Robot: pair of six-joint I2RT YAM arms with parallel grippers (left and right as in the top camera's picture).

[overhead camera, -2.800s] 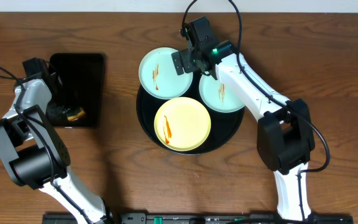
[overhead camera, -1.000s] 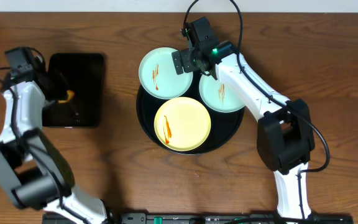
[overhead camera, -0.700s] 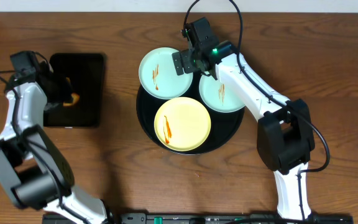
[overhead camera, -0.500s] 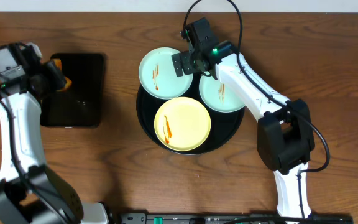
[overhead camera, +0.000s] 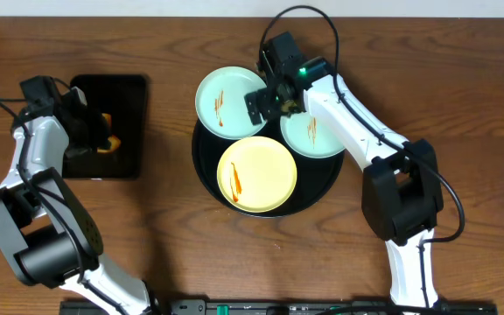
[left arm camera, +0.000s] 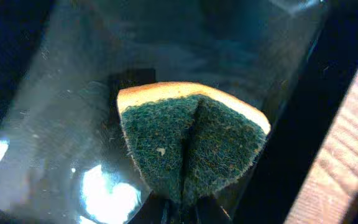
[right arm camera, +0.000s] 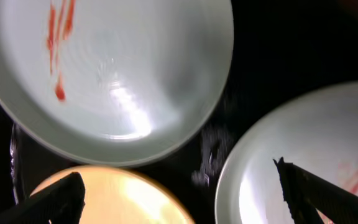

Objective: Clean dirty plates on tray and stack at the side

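Note:
Three plates lie on the round black tray (overhead camera: 329, 184): a mint one (overhead camera: 228, 101) at the back left and a mint one (overhead camera: 315, 133) at the right, both with orange streaks, and a yellow one (overhead camera: 256, 173) in front with a streak. My right gripper (overhead camera: 268, 103) hovers open and empty over the gap between them; in its wrist view the gripper (right arm camera: 179, 190) frames the streaked mint plate (right arm camera: 110, 74), the other mint plate (right arm camera: 303, 155) and the yellow plate (right arm camera: 110, 199). My left gripper (overhead camera: 93, 133) is shut on a folded green-and-yellow sponge (left arm camera: 194, 146).
A smaller rectangular black tray (overhead camera: 122, 94) lies at the left under the sponge (overhead camera: 106, 143); its surface (left arm camera: 61, 93) looks wet and glossy. Brown wooden table (overhead camera: 462, 105) surrounds both trays. Wood shows at the right edge of the left wrist view (left arm camera: 347, 162).
My left arm lifted the sponge off the rectangular tray, swung it up and left, and has come back down over the tray. My right gripper shifted slightly toward the round tray's centre.

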